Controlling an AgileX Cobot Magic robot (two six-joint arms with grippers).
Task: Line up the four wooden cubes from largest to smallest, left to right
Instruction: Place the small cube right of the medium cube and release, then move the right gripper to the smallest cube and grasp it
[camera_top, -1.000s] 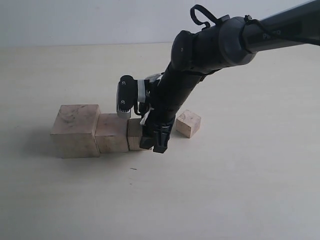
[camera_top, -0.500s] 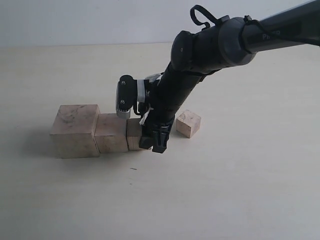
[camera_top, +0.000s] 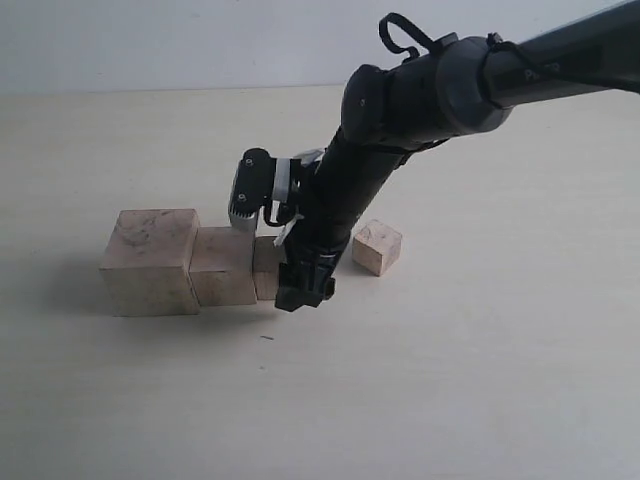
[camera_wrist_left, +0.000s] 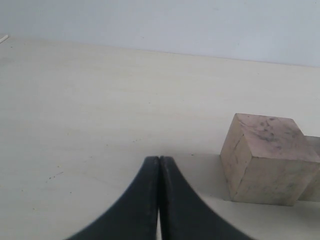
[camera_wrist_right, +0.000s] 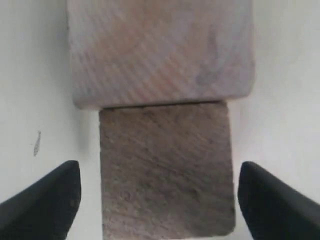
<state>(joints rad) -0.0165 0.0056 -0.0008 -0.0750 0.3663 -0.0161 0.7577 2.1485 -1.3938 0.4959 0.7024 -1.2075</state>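
Three of the four wooden cubes stand touching in a row: the largest cube (camera_top: 150, 262) on the left, the second cube (camera_top: 224, 266) beside it, then the third cube (camera_top: 265, 268), half hidden by my right arm. The smallest cube (camera_top: 376, 246) sits apart to the right, turned at an angle. My right gripper (camera_top: 300, 290) points down over the third cube (camera_wrist_right: 166, 167), open, with a gap between each finger and the cube's sides; the second cube (camera_wrist_right: 160, 50) abuts it. My left gripper (camera_wrist_left: 159, 159) is shut and empty, well above the table left of the largest cube (camera_wrist_left: 267, 157).
A pale tabletop (camera_top: 450, 380) stretches around the row, with a white wall (camera_top: 200, 40) behind it. The right arm (camera_top: 420, 95) reaches in from the upper right, above the smallest cube.
My right gripper's fingers have spread apart and let go of the third cube, which now stands against the second. The hand has tilted slightly.
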